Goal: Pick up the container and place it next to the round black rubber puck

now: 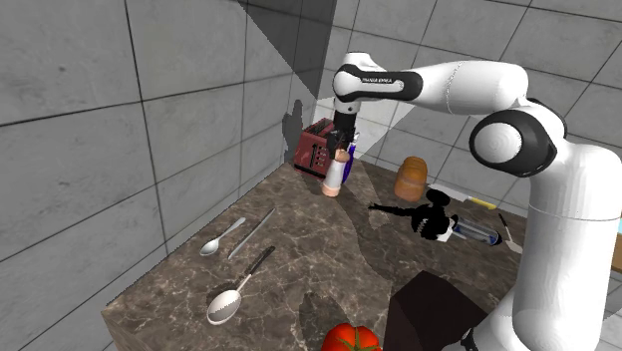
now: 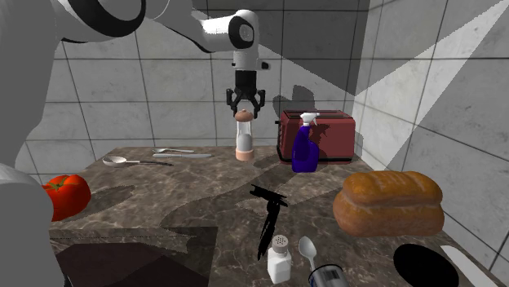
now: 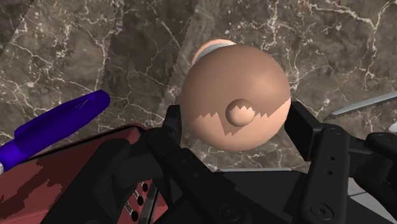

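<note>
From the shoulder view, the peach-coloured container (image 1: 333,177) stood upright on the marbled counter (image 1: 299,249), just beside the red toaster (image 1: 312,146) at the far end by the wall. The black gripper (image 1: 343,143) hung straight down over its top.

In the second exterior view, the container rested on its base on the counter, with the toaster and a blue spray bottle (image 2: 306,148) to that view's right. The gripper's fingers (image 2: 234,99) straddled its domed cap. The round black puck (image 2: 428,265) lay at that view's lower right, near a brown loaf (image 2: 389,204) and well apart from the container. A tomato (image 2: 65,194) sat at the left edge.

The wrist view looked down on the container's round cap. The two fingers pressed against its opposite sides — the hand was closed on the cap, with the container not raised. The spray bottle and the toaster lay close beside it.
</note>
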Robot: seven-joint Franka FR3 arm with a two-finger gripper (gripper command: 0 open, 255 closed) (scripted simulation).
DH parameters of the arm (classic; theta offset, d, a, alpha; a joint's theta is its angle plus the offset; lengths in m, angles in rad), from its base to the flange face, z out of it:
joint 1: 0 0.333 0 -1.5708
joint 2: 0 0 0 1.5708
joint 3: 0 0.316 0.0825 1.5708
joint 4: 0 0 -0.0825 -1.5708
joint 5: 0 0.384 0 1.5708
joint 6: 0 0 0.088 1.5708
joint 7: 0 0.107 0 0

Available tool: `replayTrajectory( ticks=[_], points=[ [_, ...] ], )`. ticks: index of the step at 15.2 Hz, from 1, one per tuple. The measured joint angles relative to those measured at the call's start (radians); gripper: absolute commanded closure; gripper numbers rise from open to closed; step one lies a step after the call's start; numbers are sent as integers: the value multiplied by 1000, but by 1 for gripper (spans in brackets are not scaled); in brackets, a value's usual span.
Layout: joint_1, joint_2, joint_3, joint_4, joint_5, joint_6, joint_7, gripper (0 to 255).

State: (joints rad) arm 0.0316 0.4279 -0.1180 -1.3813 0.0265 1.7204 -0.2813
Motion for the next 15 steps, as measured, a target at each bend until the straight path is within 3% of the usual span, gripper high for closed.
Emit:
replayTrajectory(
  ticks=[5, 15],
  points=[
    [-7, -7, -3, 59, 0, -66, -9, 255],
    [-113, -169, -67, -59, -18, -106, -179, 255]
  ],
)
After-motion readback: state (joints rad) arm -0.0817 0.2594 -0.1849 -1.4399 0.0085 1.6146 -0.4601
